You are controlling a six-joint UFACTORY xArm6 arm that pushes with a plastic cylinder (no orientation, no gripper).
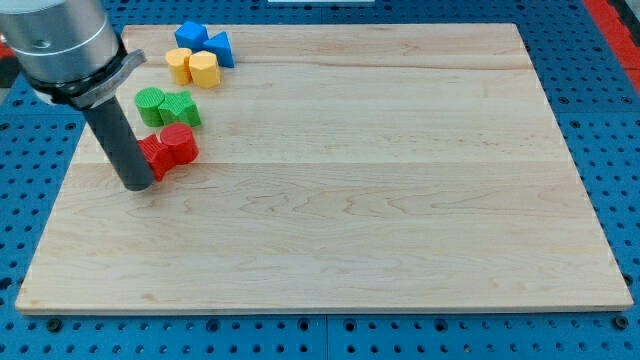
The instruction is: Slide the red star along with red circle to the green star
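At board's left, my tip touching red star

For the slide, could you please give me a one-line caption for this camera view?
My tip presses the red star just below the green star.

Arm comes in from view's top left, chunky silver-grey metal wrist housing up in corner, partly cut off by frame edge. Straight dark rod drops out of it, leaning a bit toward view's right as it goes down. My tip sits low on surface, left side of view. No gripper on this thing, just rod.
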